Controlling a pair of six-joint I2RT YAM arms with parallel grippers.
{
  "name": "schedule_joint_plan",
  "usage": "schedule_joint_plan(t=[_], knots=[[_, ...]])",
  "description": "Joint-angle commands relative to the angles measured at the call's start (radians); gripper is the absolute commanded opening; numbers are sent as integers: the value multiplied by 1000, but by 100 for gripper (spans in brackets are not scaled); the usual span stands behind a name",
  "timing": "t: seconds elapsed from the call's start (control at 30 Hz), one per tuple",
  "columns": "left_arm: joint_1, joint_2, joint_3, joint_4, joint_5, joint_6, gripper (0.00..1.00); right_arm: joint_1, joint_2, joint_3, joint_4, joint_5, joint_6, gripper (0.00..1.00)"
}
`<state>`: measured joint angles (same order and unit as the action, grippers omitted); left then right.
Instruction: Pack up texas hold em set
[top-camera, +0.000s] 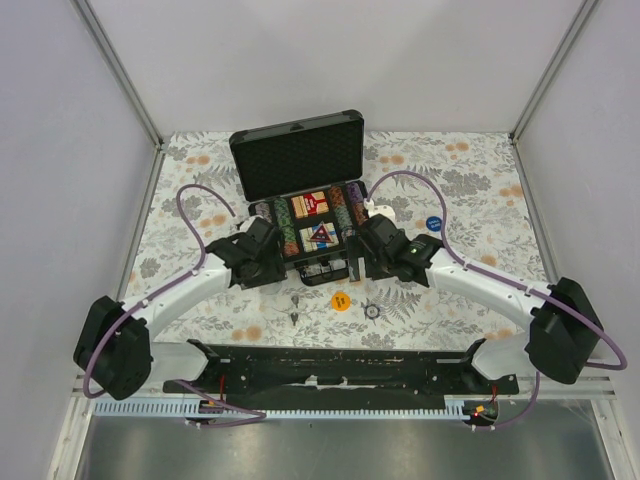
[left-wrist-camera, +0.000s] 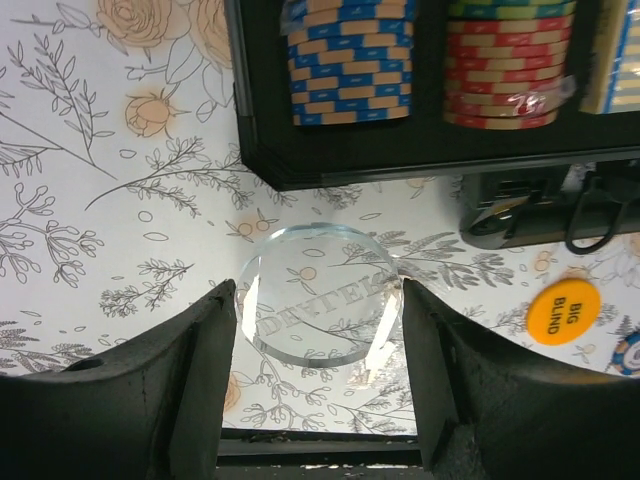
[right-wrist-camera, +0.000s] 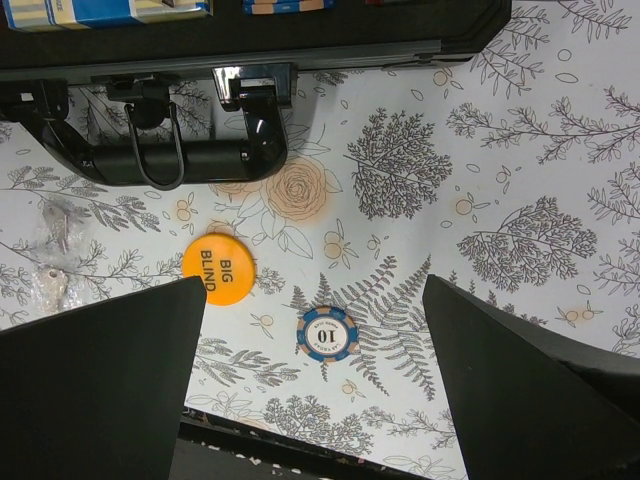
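Texas hold em set: its black case lies open at the centre of the floral table cover, nearer the back wall than the arms. The foam-lined lid stands up behind the tray, and the handle faces the arm bases. At left, the left gripper sits low off the near left corner of the case. Its jaws are partly open and drawn in on a clear dealer button held up off the cover, and the fingers meet the disc's rim, one on each side. Just beyond, in the tray's end compartments, stand a row of blue-and-tan striped chips and, to its right, a row of red-and-tan chips. Card decks fill the middle of the tray, with further chip rows to their right. In front of the case lie, in order, a small bunch of keys, an orange BIG BLIND button and a single blue-edged chip marked 10, each apart from the others. The right gripper hovers over that chip with its jaws spread fully wide, holding nothing. Right of the case, a blue round button lies farther out.
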<state>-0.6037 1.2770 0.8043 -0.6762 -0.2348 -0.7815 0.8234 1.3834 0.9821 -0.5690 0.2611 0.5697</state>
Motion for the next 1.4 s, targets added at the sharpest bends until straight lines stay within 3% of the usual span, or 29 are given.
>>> schedule_joint_plan(t=[0.0, 0.13, 0.37, 0.73, 1.07, 1.37], knots=[[-5, -24, 90, -2, 8, 14, 54, -3, -41, -8, 12, 30, 19, 98], [-4, 36, 205, 36, 11, 47, 52, -10, -53, -7, 0, 43, 16, 98], [-4, 286, 482, 69, -21, 108, 51, -27, -75, -10, -31, 56, 6, 98], [-2, 623, 802, 121, -182, 125, 48, -58, -116, -26, -63, 55, 2, 98], [1, 765, 934, 106, -241, 125, 48, -63, -126, -39, -66, 52, 9, 98], [7, 809, 940, 86, -270, 108, 48, -66, -129, -46, -66, 52, 9, 98]])
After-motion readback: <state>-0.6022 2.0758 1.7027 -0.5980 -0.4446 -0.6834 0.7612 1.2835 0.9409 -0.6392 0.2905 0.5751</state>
